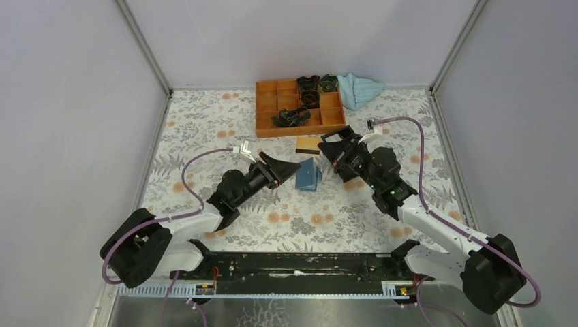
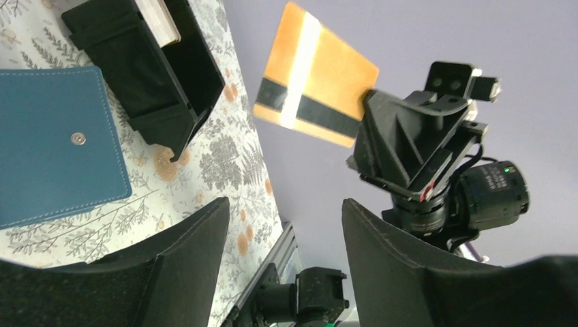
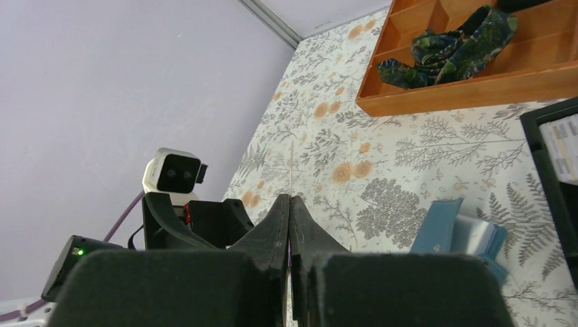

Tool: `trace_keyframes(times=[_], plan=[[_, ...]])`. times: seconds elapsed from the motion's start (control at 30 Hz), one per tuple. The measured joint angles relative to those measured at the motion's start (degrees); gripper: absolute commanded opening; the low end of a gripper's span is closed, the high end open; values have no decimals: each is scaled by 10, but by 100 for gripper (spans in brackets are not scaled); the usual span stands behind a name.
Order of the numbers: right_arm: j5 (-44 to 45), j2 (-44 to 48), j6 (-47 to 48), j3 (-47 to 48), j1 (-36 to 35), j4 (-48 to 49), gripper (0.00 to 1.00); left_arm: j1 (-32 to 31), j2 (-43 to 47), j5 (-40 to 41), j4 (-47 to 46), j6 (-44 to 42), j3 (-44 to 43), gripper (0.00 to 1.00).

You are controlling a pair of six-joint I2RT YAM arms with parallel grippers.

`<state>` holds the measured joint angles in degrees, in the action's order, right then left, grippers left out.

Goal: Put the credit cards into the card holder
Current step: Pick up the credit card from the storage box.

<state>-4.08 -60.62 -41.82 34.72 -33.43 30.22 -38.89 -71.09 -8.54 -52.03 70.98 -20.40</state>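
Your right jaws are pinched shut on one of the credit cards point(image 2: 334, 68). It is a tan-orange card with a black stripe across it. The left wrist view shows it gripped by one short end and held up against the wall behind. From the right wrist you see only its thin edge standing up from between the closed fingers.

In the overhead view the card sits at 12 o'clock from the card holder point(image 1: 309, 175), between the holder and the orange tray point(image 1: 266, 109).

The holder rests on the floral tabletop point(image 1: 225, 129) near its middle. The left wrist view shows its teal outer face and a small snap. The right wrist view shows one flap raised, with lighter blue inside.

Your left jaws stand wide open with nothing between them. They are held well above the table at 9 o'clock from the holder, just beside it and pointing at it.

Your right jaws come in from about 2 o'clock.

A black box point(image 2: 143, 75) lies close to the holder with something pale in it. You cannot tell from these views whether that is more cards.

The tray holds dark patterned fabric pieces point(image 3: 443, 51). A light blue cloth point(image 1: 358, 90) is bunched at 3 o'clock from the tray.
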Motion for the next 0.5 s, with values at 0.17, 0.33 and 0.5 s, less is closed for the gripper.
trace_keyframes(times=[0.17,0.33,0.5], plan=[[-1,5,-31,-30,-7,30,0,-7,-14,21,-40,14,2,70],[-1,6,-62,-54,-11,65,0,-10,-33,32,-74,21,2,69],[-1,6,-85,-62,-12,87,0,-13,-52,34,-89,24,-8,68]])
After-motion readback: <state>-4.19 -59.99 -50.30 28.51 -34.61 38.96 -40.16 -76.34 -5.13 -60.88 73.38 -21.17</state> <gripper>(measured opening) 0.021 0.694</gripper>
